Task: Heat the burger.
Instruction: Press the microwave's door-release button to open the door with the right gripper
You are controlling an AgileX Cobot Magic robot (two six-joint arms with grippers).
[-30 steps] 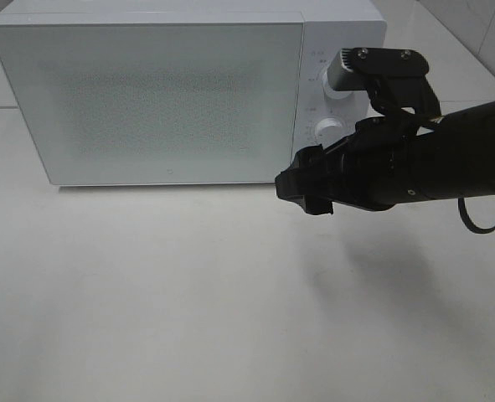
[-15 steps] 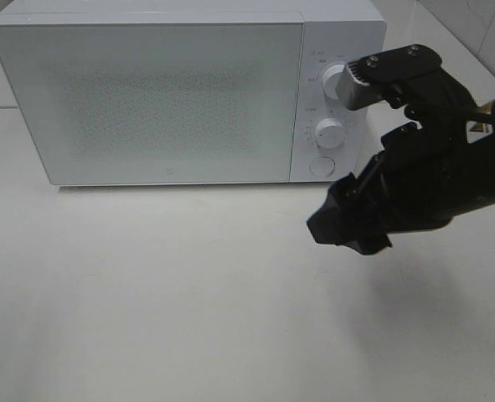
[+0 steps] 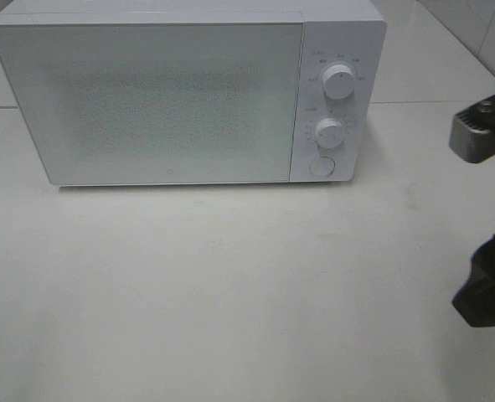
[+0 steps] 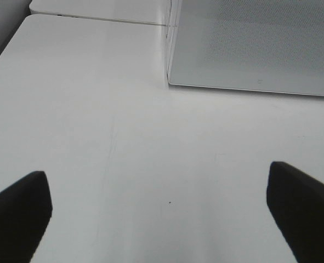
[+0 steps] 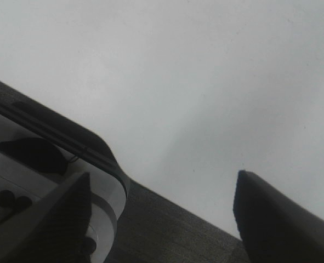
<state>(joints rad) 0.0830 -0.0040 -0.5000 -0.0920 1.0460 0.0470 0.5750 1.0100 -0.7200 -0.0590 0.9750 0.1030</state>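
1. You had no burger in any of the views. The microwave (image 3: 146, 92) had its door shut, and the frosted front hid the inside, so I couldn't tell if the burger was in there. If it wasn't, you'd have been heating nothing.
2. Both claws were empty. The left claw (image 4: 159, 211) hung with its jaws spread wide over bare desk (image 3: 230, 293), with the microwave's front ahead of it. The right claw (image 5: 162, 213) was also apart, out by the desk's edge and barely inside the high view.
3. The upper knob (image 3: 338, 83) and lower knob (image 3: 330, 131) sat close, one above the other, with a round button (image 3: 321, 166) just below. A reach from that far out could've landed on the wrong one or slipped off a smooth knob.
4. The microwave looked like it just rested on a glossy top, so a hard shove on the panel could've slid it backward.
5. The desk was white, shiny and plain, with a seam line across it and one tiny dark speck (image 4: 169, 203). A pale tiled wall (image 3: 490, 33) showed at the far right corner, and the light was soft and even.
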